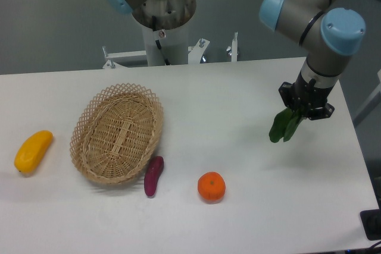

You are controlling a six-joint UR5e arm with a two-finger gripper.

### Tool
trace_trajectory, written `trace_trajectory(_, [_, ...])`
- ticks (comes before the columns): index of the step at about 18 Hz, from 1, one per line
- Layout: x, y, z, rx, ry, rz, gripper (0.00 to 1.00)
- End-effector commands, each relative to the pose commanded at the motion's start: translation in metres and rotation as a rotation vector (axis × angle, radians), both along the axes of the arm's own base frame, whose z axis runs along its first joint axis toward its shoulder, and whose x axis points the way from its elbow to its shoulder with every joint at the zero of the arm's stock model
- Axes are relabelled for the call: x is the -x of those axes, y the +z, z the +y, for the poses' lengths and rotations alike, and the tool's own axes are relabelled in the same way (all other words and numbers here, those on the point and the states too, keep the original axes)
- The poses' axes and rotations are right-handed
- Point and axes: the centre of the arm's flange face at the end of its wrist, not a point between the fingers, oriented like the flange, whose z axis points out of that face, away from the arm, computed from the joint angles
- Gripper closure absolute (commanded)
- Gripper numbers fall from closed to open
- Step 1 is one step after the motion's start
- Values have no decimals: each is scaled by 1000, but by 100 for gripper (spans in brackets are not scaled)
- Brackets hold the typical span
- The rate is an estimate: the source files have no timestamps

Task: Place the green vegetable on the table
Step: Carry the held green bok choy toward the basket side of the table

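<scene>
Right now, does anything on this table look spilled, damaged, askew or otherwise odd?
Nothing stands out. The wicker basket is upright and empty; the yellow fruit, purple piece and orange lie intact on the table. The green vegetable hangs from the gripper, above the tabletop.
</scene>
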Motion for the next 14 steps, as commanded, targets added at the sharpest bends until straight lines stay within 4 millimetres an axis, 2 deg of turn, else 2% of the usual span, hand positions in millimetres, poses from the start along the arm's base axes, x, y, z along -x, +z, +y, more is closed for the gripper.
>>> trace_trajectory(3, [-10,0,6,2,-12,-6,87])
trace_trajectory(5, [-25,2,12,11,-20,-5,86])
trace_trajectory(8, [-45,-7,17,42,-26,-17,86])
trace_trajectory(9, [-53,-5,18,41,-33,-19,86])
trace_trajectory(12, [-85,-19,21,48,-67,-47,86])
trace_trajectory(14, [-120,-29,20,59,-103,-69,86])
